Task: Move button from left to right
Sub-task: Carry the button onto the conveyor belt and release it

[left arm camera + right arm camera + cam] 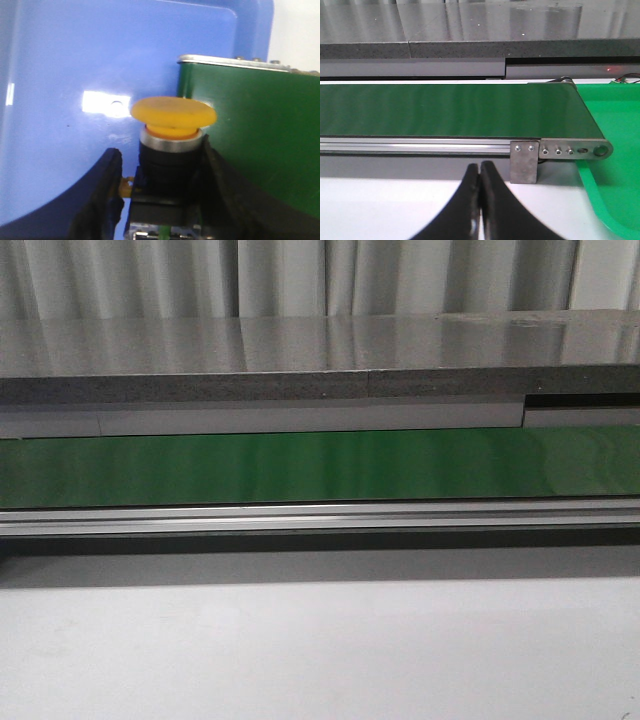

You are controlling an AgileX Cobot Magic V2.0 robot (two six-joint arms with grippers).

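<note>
White table (320, 650) carried long conveyor with green belt (320, 465); green tray (615, 165) lay at belt's end, blue tray (75, 100) at other.

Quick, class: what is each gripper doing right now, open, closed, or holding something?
Left gripper: closed on the button.
Right gripper: closed, holding nothing.

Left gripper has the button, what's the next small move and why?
Probably carry the button sideways over the green belt and lower it there. The left gripper grips its black body above the blue tray, with the belt's end right beside it and bare.
</note>
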